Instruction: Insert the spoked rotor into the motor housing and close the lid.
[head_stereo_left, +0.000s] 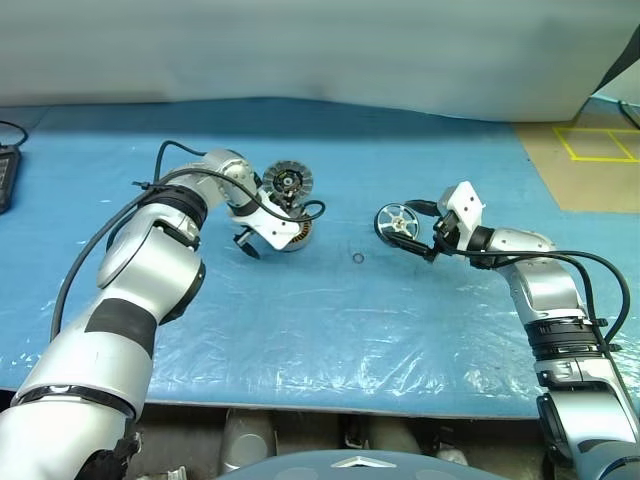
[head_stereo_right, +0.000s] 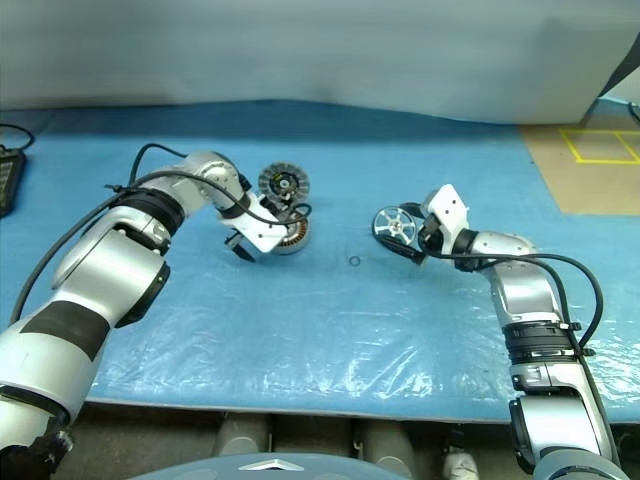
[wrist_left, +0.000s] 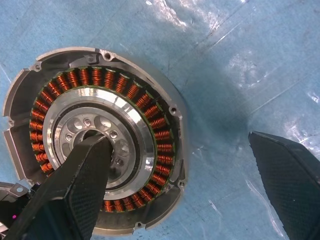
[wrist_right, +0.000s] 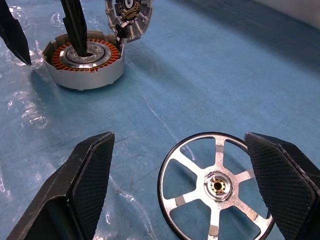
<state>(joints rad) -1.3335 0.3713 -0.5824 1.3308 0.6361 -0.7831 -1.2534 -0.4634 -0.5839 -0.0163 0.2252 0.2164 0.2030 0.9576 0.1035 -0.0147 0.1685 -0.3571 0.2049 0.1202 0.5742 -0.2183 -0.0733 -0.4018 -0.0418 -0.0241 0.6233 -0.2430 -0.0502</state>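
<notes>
**Rotor at the right gripper, housing open under the left**

Blue plastic-covered table (head_stereo_left: 300, 340); the motor housing (wrist_left: 100, 145) sits toward the far-left part of the surface, open side up, with its ring of copper-brown windings and bright inner hub showing; the lid (head_stereo_left: 287, 182) stands tilted up at the housing's far edge, joined to it, ribbed face and dark centre turned toward the near edge.

Left gripper (wrist_left: 185, 185) points steeply down over the housing, fingers spread wide; one finger (wrist_left: 80, 190) has its tip at or in the central bore, though contact cannot be told; the other finger is outside the case wall, over bare table; nothing is clamped.

The spoked rotor (wrist_right: 216, 186) is toward the right of centre, well apart from the housing; it is tilted up on edge, with rim, six spokes and small brass-coloured hub visible.

Right gripper (wrist_right: 200, 185) is nearly level, aimed toward the left side of the table, fingers wide; the rotor lies between them, its rim against or just beside one finger and clear of the other; whether it is held cannot be told.

A small dark ring (head_stereo_left: 358, 258) lies flat on the table between housing and rotor, touching neither.
</notes>
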